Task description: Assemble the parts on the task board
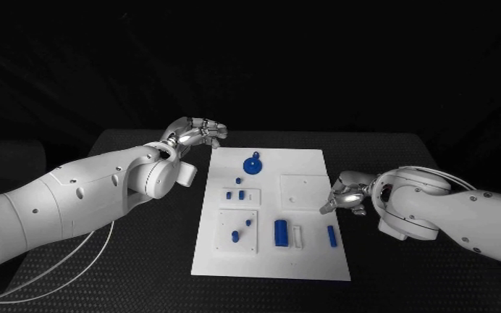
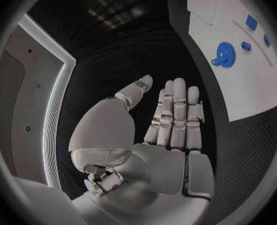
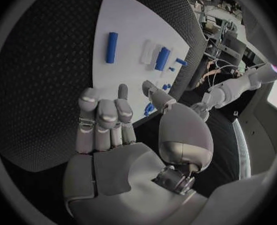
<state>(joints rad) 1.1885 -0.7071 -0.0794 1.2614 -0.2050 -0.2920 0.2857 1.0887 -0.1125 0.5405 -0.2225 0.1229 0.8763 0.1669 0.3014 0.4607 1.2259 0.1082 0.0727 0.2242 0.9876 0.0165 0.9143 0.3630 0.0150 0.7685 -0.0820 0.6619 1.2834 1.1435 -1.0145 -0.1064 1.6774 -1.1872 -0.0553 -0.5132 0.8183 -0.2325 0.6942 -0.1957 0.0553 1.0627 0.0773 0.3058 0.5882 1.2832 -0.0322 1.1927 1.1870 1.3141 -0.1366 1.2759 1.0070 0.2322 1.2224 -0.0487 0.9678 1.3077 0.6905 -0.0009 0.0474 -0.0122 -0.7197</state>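
Note:
The white task board lies in the middle of the table. On it are a round blue gear-like part at the far end, several small blue pegs in the middle, a thick blue cylinder and a thin blue rod near the front. My left hand hovers off the board's far left corner, its fingers straight and holding nothing. My right hand is at the board's right edge, its fingers loosely bent and empty, with the rod and cylinder beyond them.
A white block lies between the cylinder and the rod. Raised white plates on the board hold some pegs. A white cable trails on the black table at the front left.

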